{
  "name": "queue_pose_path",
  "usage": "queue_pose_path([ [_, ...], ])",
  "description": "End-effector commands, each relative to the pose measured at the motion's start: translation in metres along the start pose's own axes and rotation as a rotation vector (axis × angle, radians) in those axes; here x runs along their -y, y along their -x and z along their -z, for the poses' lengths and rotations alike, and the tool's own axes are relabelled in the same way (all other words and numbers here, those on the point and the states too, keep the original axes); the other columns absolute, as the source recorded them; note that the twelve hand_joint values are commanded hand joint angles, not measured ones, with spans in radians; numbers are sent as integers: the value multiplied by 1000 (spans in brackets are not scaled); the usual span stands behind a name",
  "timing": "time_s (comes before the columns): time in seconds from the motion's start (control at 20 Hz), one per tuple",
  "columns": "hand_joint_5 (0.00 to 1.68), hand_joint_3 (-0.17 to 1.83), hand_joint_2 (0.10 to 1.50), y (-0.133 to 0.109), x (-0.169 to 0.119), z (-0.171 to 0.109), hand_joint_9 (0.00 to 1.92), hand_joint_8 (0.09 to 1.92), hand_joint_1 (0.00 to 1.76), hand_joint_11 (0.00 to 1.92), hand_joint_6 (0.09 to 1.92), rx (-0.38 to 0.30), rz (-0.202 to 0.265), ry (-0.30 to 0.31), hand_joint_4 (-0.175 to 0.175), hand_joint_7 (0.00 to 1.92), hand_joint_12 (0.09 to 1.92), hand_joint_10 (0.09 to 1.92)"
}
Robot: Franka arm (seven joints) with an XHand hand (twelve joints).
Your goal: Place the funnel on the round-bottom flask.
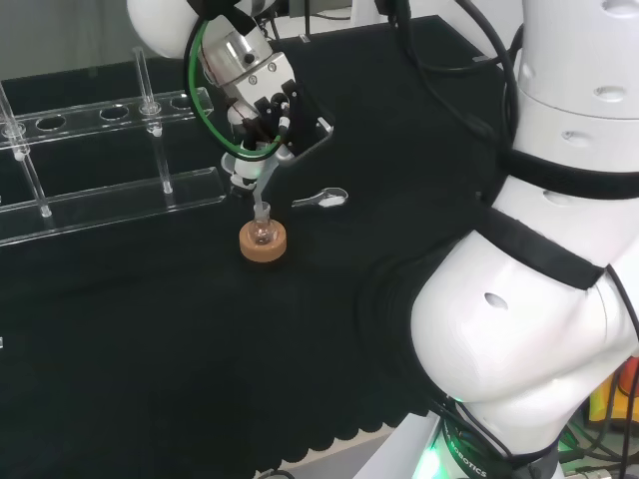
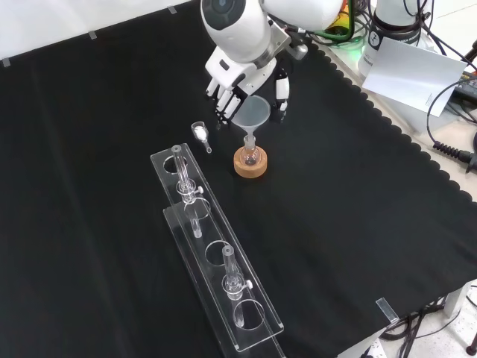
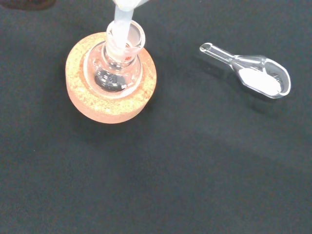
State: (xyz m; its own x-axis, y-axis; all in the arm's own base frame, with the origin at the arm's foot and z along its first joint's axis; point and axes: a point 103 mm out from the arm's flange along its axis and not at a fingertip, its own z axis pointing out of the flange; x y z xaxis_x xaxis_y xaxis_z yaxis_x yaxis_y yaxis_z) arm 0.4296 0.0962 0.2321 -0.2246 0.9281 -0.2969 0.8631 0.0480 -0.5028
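A small clear round-bottom flask sits upright in a cork ring near the middle of the cloth. The clear funnel stands over it, its stem tip reaching into the flask's neck; in the head view the funnel leans slightly. The hand hangs just above, fingers on one side of the funnel's cone and thumb on the other, open around it. In the wrist view the funnel's stem enters the flask on its cork ring.
A clear scoop with white powder lies on the cloth beside the flask, also seen as the scoop from the wrist. A long clear tube rack with glass tubes stands in front. The arm's white links stand at the right.
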Motion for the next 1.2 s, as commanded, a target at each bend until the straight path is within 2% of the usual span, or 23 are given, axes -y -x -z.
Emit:
queue_pose_path([
  [0.05,543,453,746,-3,-4,-1,797,668,676,480,151,-1,7,-2,-44,523,1286,510],
  [0.6,540,454,746,-4,-5,-1,792,668,674,480,156,16,1,-12,-44,520,1284,510],
  [0.9,538,455,746,6,-3,-8,786,669,675,480,159,-6,0,-13,-44,516,1284,510],
  [1.2,493,455,746,5,-2,-12,754,663,672,479,141,-28,3,-3,-49,485,1283,504],
])
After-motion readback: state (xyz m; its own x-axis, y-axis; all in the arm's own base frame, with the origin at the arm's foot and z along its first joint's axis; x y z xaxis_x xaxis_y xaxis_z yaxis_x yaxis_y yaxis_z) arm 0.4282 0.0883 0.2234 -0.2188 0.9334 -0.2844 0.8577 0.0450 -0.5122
